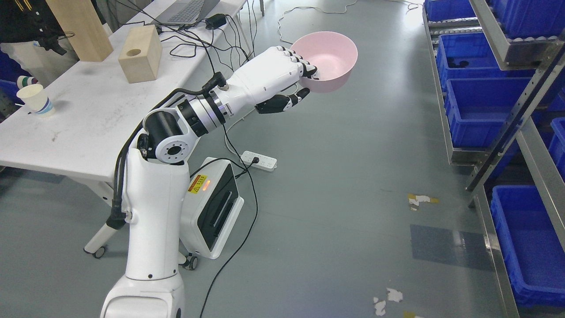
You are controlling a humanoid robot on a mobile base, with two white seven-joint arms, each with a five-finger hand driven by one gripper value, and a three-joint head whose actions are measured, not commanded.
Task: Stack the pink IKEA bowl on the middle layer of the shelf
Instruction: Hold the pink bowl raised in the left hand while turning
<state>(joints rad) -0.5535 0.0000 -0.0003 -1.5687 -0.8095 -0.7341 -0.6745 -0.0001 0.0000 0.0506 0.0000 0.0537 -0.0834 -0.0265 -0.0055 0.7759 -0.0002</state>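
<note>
The robot's left hand gripped a pink bowl by its near rim, four fingers hooked over the edge into the hollow and the thumb stretched beneath the wall, holding it upright and slightly tilted in the air above the grey floor. The bowl hung at about twelve o'clock in the head view, well apart from the shelf that ran along the three o'clock side, where blue bins sat in rows on sloping metal racks. The white left arm rose from between seven and eight o'clock, bent at the elbow and reached out toward one o'clock; the right arm was out of the camera's sight. A white bench filled the ten o'clock corner, carrying a paper cup near its nine o'clock edge, a wooden block with a round hole, a taller wooden block at eleven o'clock and a laptop with a tangle of black cables beside it. A person stood partly visible behind the bench at the upper left corner. Below the arm, a white and black box on wheels showed a yellow warning label and a lit orange strip, with a white power strip lying just beside it on the floor. Scraps of torn tape marked the floor toward four o'clock.
</note>
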